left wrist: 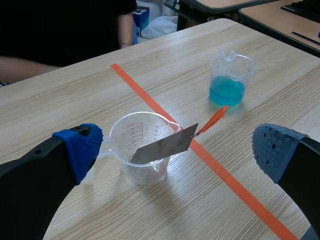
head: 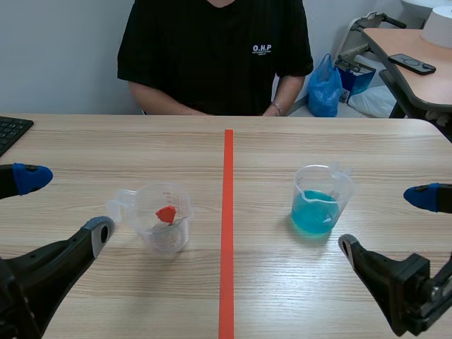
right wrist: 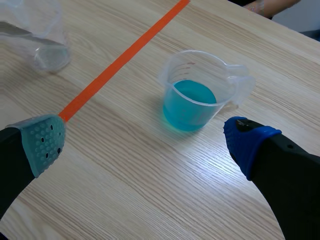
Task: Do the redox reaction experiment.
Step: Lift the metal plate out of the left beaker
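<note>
While both arms are held well above the near edge of the table, two clear plastic beakers stand either side of the orange-red tape line; the left beaker has printed graduations, a spout and a side handle, and holds a grey metal strip leaning tilted against its wall; the strip's upper end pokes over the rim toward the tape and carries an orange-red tip; whether any clear liquid lies at the bottom, I cannot tell; the right beaker stands upright, about half full of blue liquid, with nothing else in it; the beakers are well apart, neither touching the tape; left gripper: fingers spread wide, nothing pinched, left beaker just ahead of it in the gap between the pads and not touched; right gripper: fingers likewise spread, holding nothing, right beaker ahead of it, nearer the blue pad than the grey-green one, apart from both; across the table sits a person in a black shirt, forearms at the far edge; a keyboard corner shows at the far left; a blue bag sits behind the table.
</note>
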Available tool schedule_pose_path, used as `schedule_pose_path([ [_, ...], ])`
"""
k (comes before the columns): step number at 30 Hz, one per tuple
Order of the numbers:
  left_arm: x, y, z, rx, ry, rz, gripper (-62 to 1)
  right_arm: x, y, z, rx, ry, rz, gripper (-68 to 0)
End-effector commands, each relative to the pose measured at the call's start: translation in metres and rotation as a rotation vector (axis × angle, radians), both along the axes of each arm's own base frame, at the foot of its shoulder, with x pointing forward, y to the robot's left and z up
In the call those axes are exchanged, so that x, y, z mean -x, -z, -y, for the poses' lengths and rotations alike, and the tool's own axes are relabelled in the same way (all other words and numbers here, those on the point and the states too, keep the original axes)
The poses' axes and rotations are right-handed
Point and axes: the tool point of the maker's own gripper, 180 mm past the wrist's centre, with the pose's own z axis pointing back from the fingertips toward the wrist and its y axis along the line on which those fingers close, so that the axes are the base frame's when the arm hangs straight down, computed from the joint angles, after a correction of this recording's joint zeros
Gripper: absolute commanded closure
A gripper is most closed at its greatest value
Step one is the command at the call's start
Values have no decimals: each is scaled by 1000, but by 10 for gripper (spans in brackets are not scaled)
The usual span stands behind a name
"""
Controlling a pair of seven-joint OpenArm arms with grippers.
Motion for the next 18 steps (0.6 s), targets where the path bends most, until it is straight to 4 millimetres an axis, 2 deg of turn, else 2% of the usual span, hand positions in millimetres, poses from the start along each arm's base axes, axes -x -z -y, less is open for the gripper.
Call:
schedule_pose_path([
  [1, -1, -6, 1, 14, 2, 20, -623, -8, -14, -7, -7, -29, 55, -679],
  [6, 2, -2, 1, -1, 2, 13, -623, -7, -13, -26, 16, -117, 71, -679],
  [9, 8, 9, -3, -89, -2, 7, -623, -5, -16, -39, 10, -176, 96, -679],
  [16, 29, 48, -43, -250, -73, -68, -623, 0, -33, -66, -32, -325, 187, -679],
  [18, 36, 57, -57, -276, -93, -80, -584, 1, -38, -72, -45, -355, 206, -679],
])
